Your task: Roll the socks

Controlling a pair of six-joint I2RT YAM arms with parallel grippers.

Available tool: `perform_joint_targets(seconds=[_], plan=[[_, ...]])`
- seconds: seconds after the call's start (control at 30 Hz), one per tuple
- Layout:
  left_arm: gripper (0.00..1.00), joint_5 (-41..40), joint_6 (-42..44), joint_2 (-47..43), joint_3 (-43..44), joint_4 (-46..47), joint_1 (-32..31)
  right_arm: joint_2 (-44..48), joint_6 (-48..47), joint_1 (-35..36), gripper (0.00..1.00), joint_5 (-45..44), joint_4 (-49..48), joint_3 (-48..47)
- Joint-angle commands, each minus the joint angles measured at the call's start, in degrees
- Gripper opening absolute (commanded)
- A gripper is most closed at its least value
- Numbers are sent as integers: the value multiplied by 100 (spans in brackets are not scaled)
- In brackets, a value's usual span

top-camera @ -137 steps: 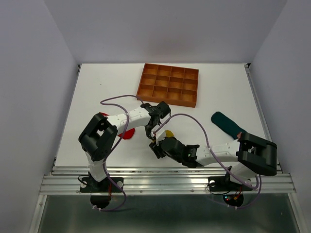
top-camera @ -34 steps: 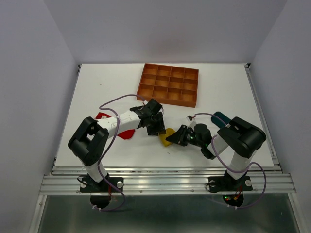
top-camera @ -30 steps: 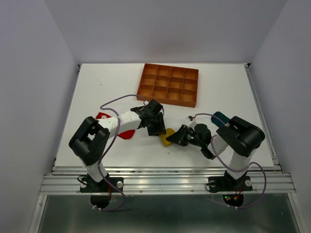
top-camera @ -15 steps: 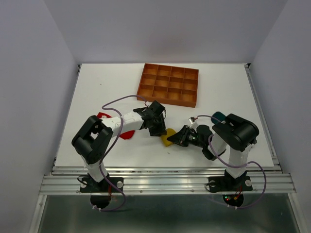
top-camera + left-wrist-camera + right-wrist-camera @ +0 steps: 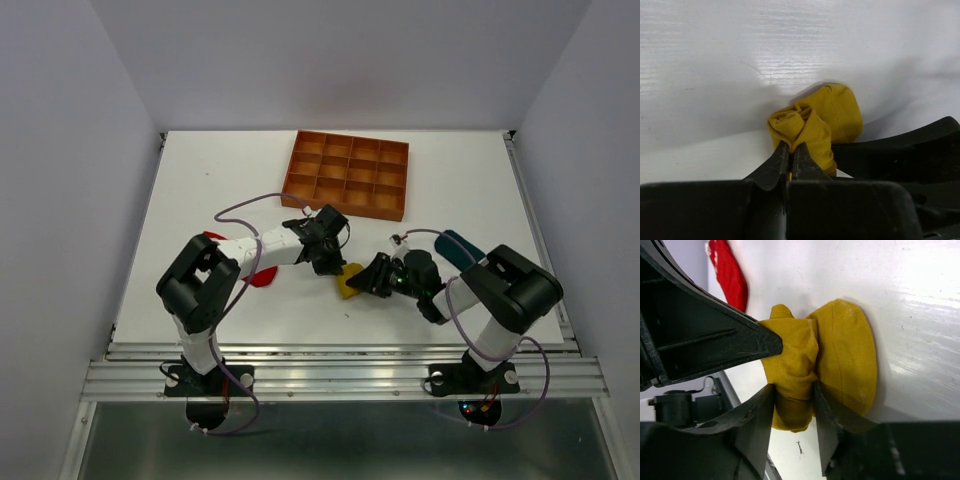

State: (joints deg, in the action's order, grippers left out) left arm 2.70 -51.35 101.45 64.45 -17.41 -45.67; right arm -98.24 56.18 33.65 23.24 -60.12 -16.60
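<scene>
In the top view the left gripper (image 5: 336, 267) and the right gripper (image 5: 363, 285) crowd over the yellow sock (image 5: 346, 286), so we see only a small wedge of it and cannot read its folds. The red sock (image 5: 263, 278) lies partly under the left arm (image 5: 255, 248), and the right arm (image 5: 505, 290) covers the near end of the teal sock (image 5: 460, 244). From the left wrist, the closed fingers hide the yellow sock's near part; a yellow sliver between them is perhaps pinched fabric. From the right wrist, the top edge cuts off the red sock.
</scene>
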Motion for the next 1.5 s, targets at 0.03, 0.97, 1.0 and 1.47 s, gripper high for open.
perform_joint_targets(seconds=[0.03,0.97,1.0,1.47], plan=[[0,-489,-94,182,165,-289,-47,708,-836,-34,47,-224,1633,-370],[0,-481,-173,226,349,-667,-153,1677,-4510,3217,59,-5611,5027,-2048],[0,-463,-173,235,349,-659,-153,1607,-4563,3270,59,-5672,5045,-2101],[0,-375,-191,235,350,-729,-153,508,-4819,3517,59,-6455,5519,-2682]])
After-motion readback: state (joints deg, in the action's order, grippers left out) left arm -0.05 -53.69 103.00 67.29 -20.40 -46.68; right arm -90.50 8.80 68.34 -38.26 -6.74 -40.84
